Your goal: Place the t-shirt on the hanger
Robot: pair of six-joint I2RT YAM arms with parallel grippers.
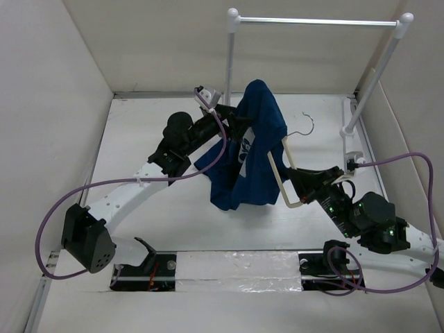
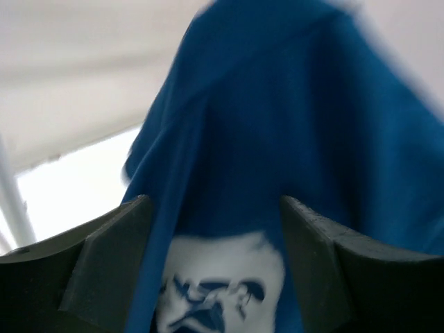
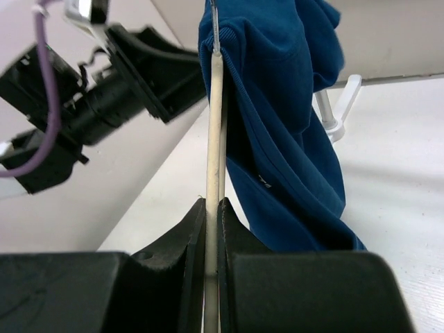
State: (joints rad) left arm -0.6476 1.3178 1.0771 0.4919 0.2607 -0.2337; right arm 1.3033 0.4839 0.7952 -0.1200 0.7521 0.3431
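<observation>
Cream wood is pinched between your right fingers [image 3: 182, 267], which are clamped narrow on one thin bar of the hanger [image 3: 214, 125]. You are holding the hanger up off the counter [image 1: 166, 215], with its wire hook on the side toward the rack [image 1: 316, 21]. The navy t-shirt [image 1: 260, 114] is draped over the hanger's far end and hangs in folds low over the counter. Your left fingers [image 2: 111, 243] stand wide on either side of the cloth by its white print. That view is blurred, so you cannot tell whether they touch it.
</observation>
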